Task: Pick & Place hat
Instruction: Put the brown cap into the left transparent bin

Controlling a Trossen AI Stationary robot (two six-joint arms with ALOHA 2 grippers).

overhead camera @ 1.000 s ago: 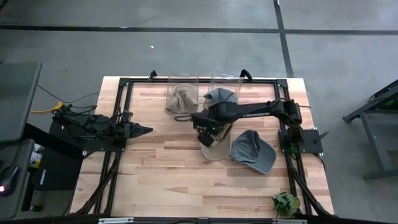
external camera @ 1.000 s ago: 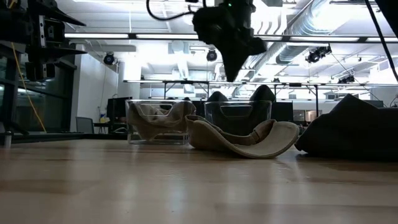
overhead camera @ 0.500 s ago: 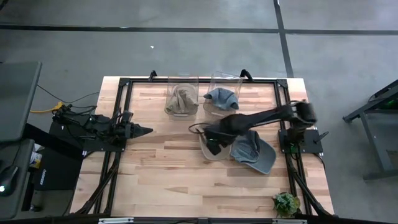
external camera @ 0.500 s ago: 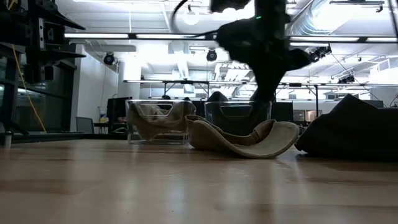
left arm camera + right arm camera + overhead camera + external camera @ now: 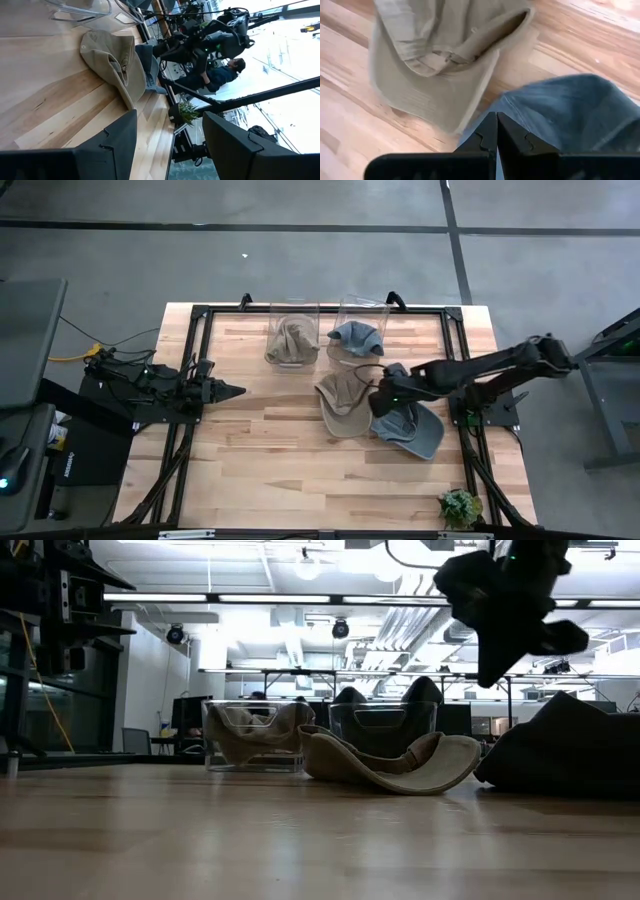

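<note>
Four hats are counted in the high view: two tan and two blue-grey. One tan hat and one blue-grey hat are seen lying on the bare table right of the frame's centre. Two clear bins are counted at the upper middle; one tan hat is held in the left bin, one blue-grey hat in the right bin. One small potted plant is seen at the lower right. Two robot arms are counted.
</note>
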